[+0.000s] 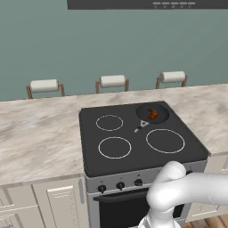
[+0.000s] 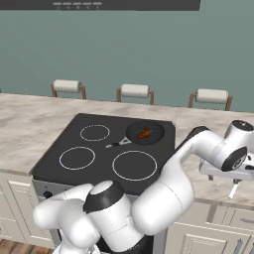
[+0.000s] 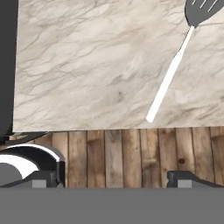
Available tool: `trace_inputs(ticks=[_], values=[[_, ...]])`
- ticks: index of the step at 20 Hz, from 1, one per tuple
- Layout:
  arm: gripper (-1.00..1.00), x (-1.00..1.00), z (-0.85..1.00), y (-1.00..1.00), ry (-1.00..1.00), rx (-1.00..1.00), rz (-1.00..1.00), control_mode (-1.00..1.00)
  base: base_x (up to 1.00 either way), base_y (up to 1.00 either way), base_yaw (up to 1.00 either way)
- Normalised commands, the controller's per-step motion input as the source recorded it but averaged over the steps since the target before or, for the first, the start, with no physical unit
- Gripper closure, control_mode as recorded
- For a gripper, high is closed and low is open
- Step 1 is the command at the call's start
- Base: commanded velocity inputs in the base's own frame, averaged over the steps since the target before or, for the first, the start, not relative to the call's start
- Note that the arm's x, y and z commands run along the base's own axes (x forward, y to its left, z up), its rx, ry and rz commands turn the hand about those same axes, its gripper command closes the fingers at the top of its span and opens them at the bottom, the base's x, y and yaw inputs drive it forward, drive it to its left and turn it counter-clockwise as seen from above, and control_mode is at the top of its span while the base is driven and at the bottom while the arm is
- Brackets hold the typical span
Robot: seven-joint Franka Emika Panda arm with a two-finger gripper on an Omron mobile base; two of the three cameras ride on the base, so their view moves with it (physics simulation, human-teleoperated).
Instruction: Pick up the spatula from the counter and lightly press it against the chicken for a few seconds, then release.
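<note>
your gripper (image 3: 117,178) hangs wide open and empty over the counter's (image 3: 87,65) front edge, with the spatula (image 3: 171,72) flat on the marble, untouched, and the chicken (image 1: 152,114) in the pan (image 1: 163,116) on the stove (image 1: 133,138).

Chicken (image 1: 153,114) in pan (image 1: 160,116), pan back-right on stove (image 1: 133,153). Spatula (image 3: 175,65) on counter (image 3: 87,65), right of stove. Three stools (image 1: 112,81) behind counter.
</note>
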Motion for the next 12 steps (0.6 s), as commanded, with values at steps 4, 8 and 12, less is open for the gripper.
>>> trace_inputs(ticks=[4, 8, 12], values=[[-1.0, 0.12, -0.16, -0.06, 0.0, -0.01, 0.0, -1.0, 0.0, 0.0, 0.0], [-1.0, 0.15, -0.16, -0.08, 0.0, -0.01, 0.0, -1.0, 0.0, 0.0, 0.0], [-1.0, 0.15, -0.08, -0.15, 0.0, 0.0, 0.0, -1.0, 0.0, 0.0, 0.0]])
